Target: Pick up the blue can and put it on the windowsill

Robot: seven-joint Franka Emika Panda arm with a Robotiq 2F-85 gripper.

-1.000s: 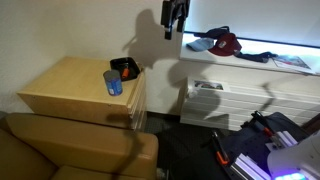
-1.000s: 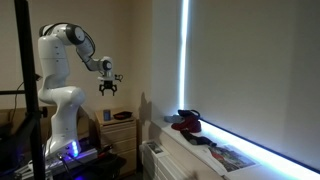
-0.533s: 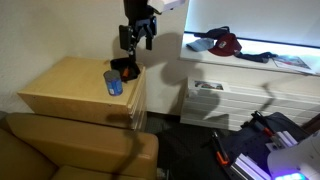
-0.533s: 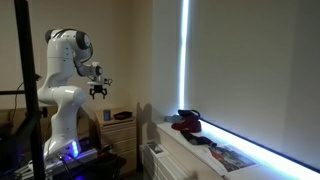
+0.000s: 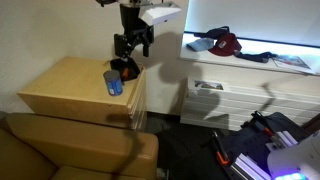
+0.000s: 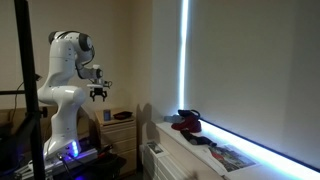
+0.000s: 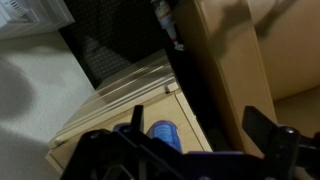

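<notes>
The windowsill point(image 5: 255, 62) runs long and white under the window, with cloth lying at its near end. The wooden cabinet point(image 5: 62, 88) stands well apart from it. A black tray point(image 5: 126, 68) sits at the cabinet's far corner on the windowsill side. The blue can point(image 5: 113, 82) stands upright just beside the tray, near that same edge. I judge it light, thin-walled, smooth and easily dented. I would clasp it gently across the middle of its round side, below the silvery rim. My gripper point(image 5: 132, 47) hovers above it, fingers point(image 7: 268, 138) spread wide and empty.
</notes>
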